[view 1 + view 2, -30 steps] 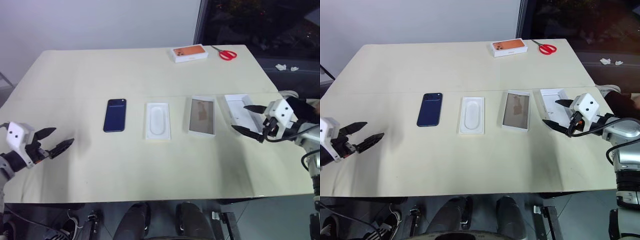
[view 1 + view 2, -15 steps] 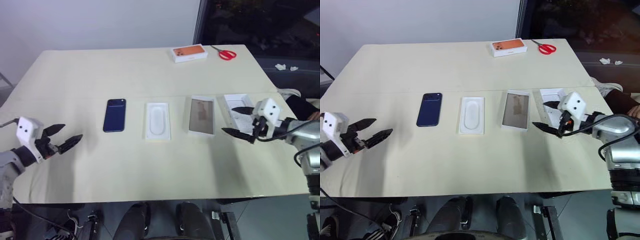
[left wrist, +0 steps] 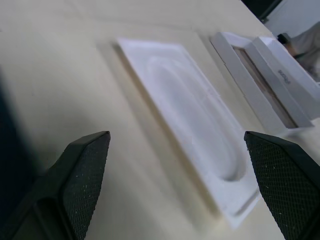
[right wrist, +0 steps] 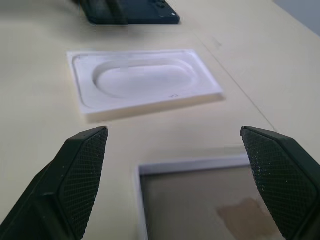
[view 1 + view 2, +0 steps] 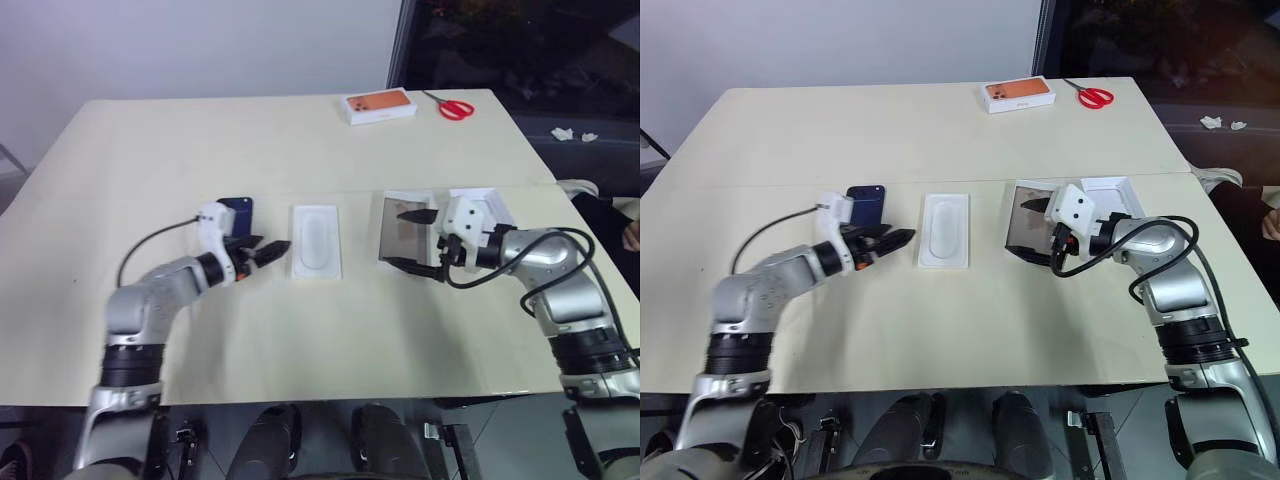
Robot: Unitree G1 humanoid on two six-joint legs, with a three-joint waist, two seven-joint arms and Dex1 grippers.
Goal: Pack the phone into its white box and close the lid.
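Note:
The dark navy phone lies flat left of centre, its near end hidden behind my left gripper. That gripper is open and empty, just right of the phone's near end, pointing at a white moulded insert. The white box, brownish inside, lies right of the insert. My right gripper hovers open and empty over the box's near right part. The lid lies inside-up just right of the box, partly behind my right hand. In the right wrist view the box's near corner sits between my fingers.
An orange-topped white box and red scissors lie at the table's far right edge. A person's hand shows beyond the right edge. Bare tabletop stretches along the near side.
My left gripper swept right from the table's near left edge to beside the phone and rolled. My right gripper moved left, from over the lid to over the box.

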